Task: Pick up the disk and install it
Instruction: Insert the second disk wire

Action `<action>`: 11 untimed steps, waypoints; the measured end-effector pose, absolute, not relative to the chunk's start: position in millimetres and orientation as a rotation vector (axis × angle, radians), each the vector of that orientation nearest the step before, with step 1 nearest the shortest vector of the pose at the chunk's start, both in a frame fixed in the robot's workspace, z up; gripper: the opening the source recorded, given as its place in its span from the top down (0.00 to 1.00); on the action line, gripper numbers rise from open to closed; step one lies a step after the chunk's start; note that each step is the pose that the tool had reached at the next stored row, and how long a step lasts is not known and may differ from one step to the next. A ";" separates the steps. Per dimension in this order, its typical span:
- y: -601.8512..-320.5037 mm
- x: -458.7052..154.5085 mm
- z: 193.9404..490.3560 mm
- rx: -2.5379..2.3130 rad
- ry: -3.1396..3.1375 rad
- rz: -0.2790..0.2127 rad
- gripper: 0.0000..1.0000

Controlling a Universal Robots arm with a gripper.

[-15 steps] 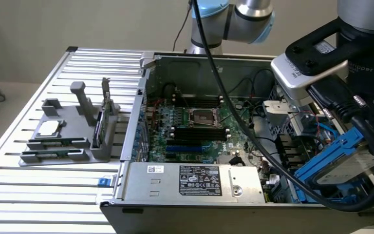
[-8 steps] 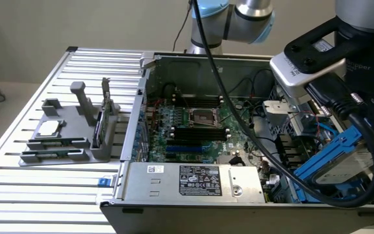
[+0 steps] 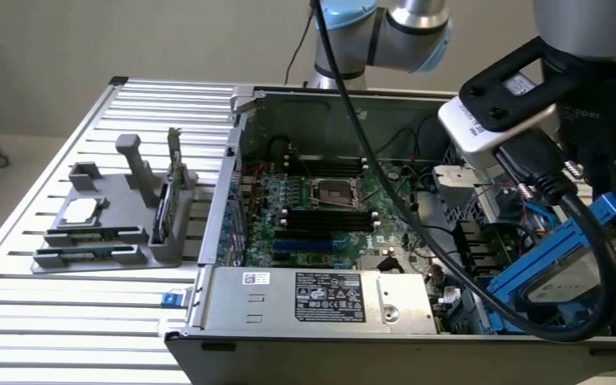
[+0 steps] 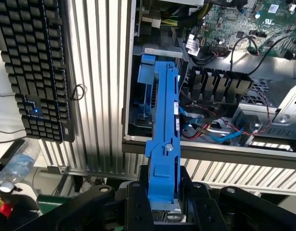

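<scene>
I am clamping the disk edge-on between my pincer fingers, holding it above the computer case's drive bay.

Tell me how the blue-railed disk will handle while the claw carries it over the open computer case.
The disk probably stays stiff: its blue rail runs straight out from the claw with no sag. It likely feels dense for its size, being a metal drive in a plastic frame. The smooth plastic may slip, and since it is gripped at one end, it could pivot if bumped against the case.
</scene>
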State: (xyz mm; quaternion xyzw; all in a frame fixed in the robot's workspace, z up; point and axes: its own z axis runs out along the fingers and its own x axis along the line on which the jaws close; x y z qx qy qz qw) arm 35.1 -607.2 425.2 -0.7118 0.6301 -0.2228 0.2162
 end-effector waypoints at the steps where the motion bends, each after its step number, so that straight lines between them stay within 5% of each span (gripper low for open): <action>1: -607.2 32.7 424.7 -1.964 1.738 -0.630 0.66; 11: -607.1 17.1 419.9 -1.897 1.677 -0.717 0.66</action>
